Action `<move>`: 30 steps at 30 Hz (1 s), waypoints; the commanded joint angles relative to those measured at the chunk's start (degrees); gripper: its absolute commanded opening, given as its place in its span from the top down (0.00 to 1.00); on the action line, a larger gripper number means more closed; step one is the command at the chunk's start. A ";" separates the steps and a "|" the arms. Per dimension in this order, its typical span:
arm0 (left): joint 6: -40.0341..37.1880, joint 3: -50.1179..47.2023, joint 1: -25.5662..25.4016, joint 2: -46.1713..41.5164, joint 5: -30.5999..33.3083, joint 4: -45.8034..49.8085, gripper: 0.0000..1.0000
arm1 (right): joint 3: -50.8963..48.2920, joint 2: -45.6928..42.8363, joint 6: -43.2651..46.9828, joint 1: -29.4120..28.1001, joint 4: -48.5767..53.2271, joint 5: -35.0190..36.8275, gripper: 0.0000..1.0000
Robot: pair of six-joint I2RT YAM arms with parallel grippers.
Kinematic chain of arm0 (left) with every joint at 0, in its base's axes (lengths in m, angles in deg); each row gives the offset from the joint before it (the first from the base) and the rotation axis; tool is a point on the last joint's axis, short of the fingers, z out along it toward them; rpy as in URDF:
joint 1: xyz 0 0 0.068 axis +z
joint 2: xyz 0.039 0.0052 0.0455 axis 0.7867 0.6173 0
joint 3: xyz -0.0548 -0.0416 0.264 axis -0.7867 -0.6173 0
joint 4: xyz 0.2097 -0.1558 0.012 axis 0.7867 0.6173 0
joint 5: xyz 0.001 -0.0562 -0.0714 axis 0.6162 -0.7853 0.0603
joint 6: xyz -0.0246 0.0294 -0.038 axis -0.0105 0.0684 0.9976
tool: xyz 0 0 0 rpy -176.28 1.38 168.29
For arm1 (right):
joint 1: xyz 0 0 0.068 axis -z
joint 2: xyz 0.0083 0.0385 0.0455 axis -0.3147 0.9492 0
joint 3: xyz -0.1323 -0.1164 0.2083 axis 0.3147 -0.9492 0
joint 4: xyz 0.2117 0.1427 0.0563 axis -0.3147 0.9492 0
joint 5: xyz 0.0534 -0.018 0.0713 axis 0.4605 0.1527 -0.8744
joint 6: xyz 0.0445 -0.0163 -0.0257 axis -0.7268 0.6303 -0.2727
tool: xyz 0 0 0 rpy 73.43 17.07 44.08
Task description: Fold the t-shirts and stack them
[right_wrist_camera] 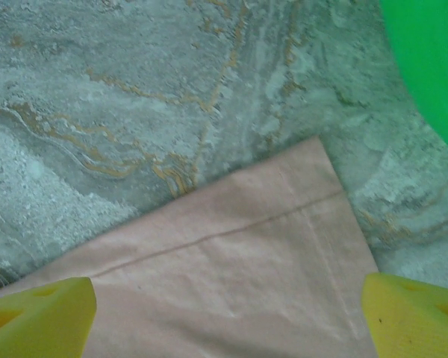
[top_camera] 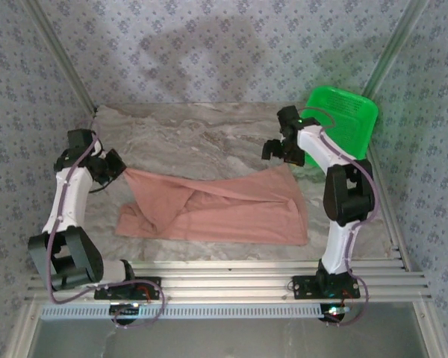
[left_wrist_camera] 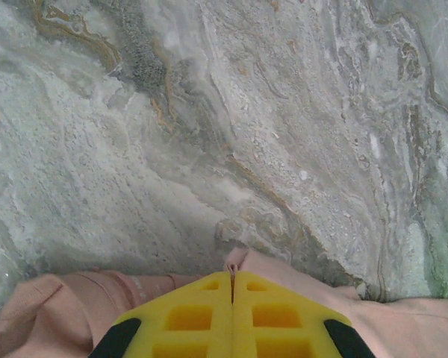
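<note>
t-shirt [top_camera: 224,212] spread, long axis L-R

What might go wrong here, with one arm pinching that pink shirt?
The left tool pinches just a small bit of the t-shirt; a pull might slip it free. The open right tool hovers over the far corner beside the green basket, and might miss the thin hem or bump the basket.

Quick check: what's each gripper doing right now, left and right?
Left gripper: closed, pinching an edge of the pink t-shirt.
Right gripper: open, holding nothing, over a corner of the shirt.
</note>
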 commanded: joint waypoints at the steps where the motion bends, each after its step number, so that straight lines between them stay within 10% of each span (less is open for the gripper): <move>1: -3.58 2.28 1.89 1.60 -1.10 1.09 1.00 | 6.11 4.50 0.23 -0.46 4.70 0.46 0.08; 30: -2.99 0.63 -1.03 4.46 -6.58 -3.72 1.00 | 19.75 21.96 -4.64 -3.47 13.85 15.65 0.30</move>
